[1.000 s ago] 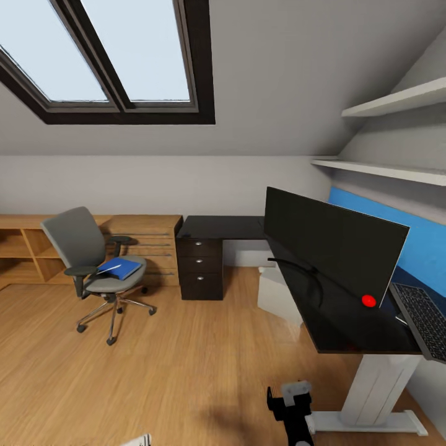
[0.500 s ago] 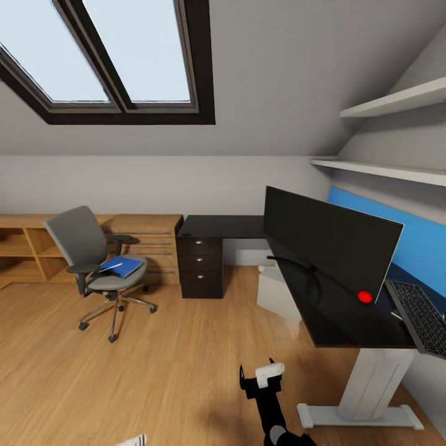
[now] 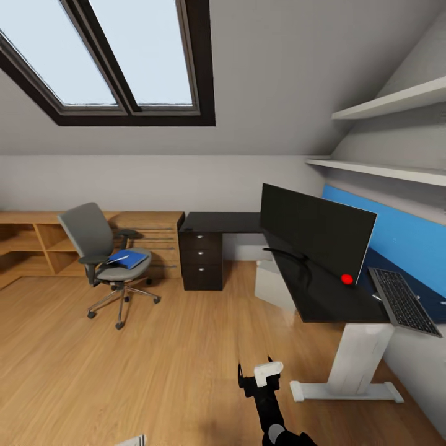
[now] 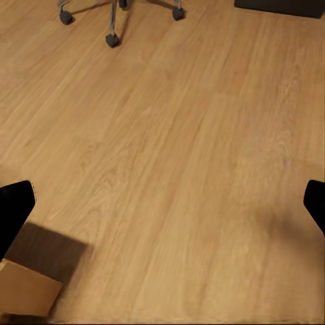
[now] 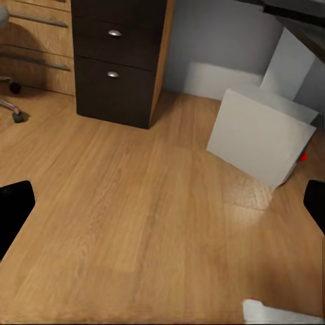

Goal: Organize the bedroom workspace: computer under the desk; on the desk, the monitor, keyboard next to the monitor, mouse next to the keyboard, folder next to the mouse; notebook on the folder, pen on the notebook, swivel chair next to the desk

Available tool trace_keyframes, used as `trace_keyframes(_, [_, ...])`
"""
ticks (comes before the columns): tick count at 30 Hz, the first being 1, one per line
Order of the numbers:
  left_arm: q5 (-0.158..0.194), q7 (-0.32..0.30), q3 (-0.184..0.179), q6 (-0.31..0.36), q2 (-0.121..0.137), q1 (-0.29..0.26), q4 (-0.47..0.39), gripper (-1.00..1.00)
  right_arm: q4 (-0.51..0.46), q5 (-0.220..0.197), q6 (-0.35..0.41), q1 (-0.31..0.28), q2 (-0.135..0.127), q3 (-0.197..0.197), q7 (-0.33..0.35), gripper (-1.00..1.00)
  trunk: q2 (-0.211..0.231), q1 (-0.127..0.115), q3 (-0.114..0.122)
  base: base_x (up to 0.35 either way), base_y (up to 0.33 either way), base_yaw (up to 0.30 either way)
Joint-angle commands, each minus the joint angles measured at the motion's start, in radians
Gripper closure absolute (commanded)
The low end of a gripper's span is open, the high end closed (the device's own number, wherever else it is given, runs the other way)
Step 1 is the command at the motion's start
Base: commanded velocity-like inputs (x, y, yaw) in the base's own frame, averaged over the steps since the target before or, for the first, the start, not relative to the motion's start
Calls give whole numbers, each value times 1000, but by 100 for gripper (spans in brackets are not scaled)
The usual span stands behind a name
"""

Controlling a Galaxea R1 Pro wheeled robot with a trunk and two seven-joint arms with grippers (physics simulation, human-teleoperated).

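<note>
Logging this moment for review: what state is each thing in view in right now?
Monitor: upright on the desk.
Keyboard: on the desk's near end, overhanging the edge.
Computer: on the floor under the desk.
Folder: lying on the chair seat.
Chair: standing apart from the desk.
Drawers: all shut.
Left gripper: open, empty.
Right gripper: open, empty.

wood floor (image 3: pixel 155 359) | sloped ceiling — skylight (image 3: pixel 118 56) | wall shelves (image 3: pixel 384 105) | blue panel (image 3: pixel 402 235) — right wall
</note>
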Motion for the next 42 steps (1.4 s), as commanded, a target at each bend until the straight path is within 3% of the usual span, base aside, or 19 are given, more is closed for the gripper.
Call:
trace_keyframes(1, [10,3,-3,-4,1,0,-1,-100,0,-4,-1,-1,0,8,-7,-100,-1,-1,-1,-314,-103,0])
trace_keyframes(17, [10,6,-1,-3,2,0,-1,-100,0,-4,-1,-1,0,7,-7,-100,-1,-1,-1,-244,-232,0])
trace_keyframes(33, [14,3,6,5,12,0,6,-100,-3,-5,0,-1,-1,3,-14,-100,-1,-1,-1,-35,-333,0])
trace_keyframes(36, [30,0,14,32,37,0,8,-100,-5,-7,3,-1,-1,0,-15,-100,-1,-1,-1,-1,-345,0])
trace_keyframes(42, [78,4,15,72,51,1,-2,-100,-8,-13,46,-1,-2,-5,-17,-100,-1,-1,-1,0,-169,0])
